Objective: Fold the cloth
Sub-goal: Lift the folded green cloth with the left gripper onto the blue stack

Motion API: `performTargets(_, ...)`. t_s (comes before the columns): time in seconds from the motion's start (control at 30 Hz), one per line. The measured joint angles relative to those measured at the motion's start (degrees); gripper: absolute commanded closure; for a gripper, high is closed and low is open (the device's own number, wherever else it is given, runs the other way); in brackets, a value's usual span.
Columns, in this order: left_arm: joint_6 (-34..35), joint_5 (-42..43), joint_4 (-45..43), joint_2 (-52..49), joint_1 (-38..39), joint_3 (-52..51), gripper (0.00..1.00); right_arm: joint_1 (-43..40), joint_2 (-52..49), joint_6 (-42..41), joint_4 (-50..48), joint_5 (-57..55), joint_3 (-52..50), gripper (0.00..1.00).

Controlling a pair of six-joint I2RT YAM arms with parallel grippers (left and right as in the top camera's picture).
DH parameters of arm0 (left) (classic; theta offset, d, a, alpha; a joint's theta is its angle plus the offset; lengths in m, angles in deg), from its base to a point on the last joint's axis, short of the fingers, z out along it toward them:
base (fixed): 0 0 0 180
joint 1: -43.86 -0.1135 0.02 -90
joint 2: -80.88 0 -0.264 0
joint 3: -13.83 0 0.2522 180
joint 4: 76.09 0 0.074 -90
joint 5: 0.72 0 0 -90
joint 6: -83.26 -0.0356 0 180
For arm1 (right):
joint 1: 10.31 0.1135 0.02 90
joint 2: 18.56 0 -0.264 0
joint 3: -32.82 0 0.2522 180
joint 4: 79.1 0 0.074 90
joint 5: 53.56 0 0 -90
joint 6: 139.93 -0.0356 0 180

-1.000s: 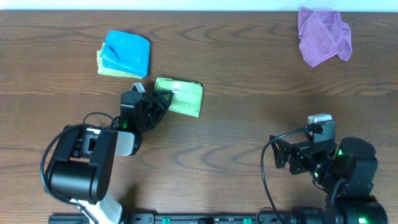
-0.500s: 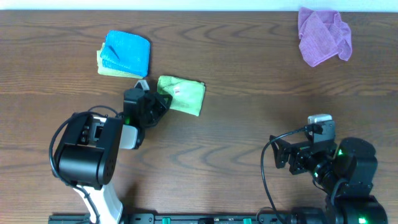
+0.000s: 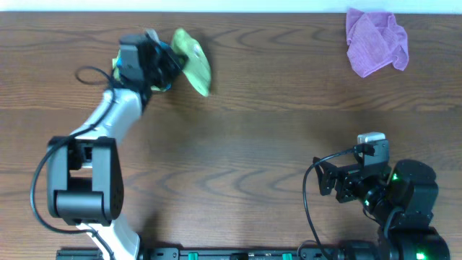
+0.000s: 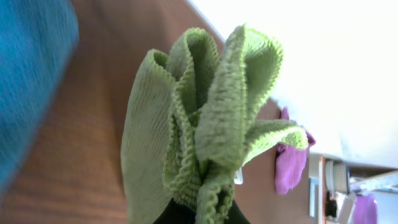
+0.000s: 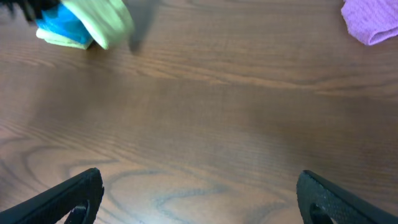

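Note:
The lime-green cloth [image 3: 193, 61] hangs bunched and lifted at the back left of the table, and my left gripper [image 3: 170, 62] is shut on its edge. In the left wrist view the cloth [image 4: 205, 118] fills the middle in gathered folds, pinched by the dark fingertips [image 4: 186, 216] at the bottom edge. A small white tag peeks out at its right side. My right gripper [image 3: 323, 182] is held raised at the front right, open, with only bare wood between its fingers [image 5: 74, 199]. From there the cloth [image 5: 106, 22] shows far off at the top left.
A bright blue cloth [image 4: 31, 74] lies on another pale green one just left of the held cloth, mostly hidden under my left arm in the overhead view. A crumpled purple cloth [image 3: 374, 40] lies at the back right corner. The wooden table [image 3: 260, 144] spans the view.
My left gripper closed on the cloth's edge and swung up and back to the far left, lifting the cloth off the table. The right arm stayed still.

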Motion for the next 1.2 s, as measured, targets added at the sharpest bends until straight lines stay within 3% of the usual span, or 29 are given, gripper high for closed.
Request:
performTargets(0.23, -5.62, -2.14, 7.43, 0.04, -4.15, 10.84, 0.94, 0.00, 0.00, -0.02, -0.02, 0.00, 0.00, 0.01)
performTargets(0.67, -8.81, -5.73, 8.66, -0.26, -5.22, 11.32, 0.94, 0.00, 0.00, -0.02, -0.02, 0.00, 0.00, 0.01)
performTargets(1.2, -11.82, -7.67, 10.12, -8.07, -6.73, 11.34, 0.94, 0.00, 0.00, -0.02, -0.02, 0.00, 0.00, 0.01)
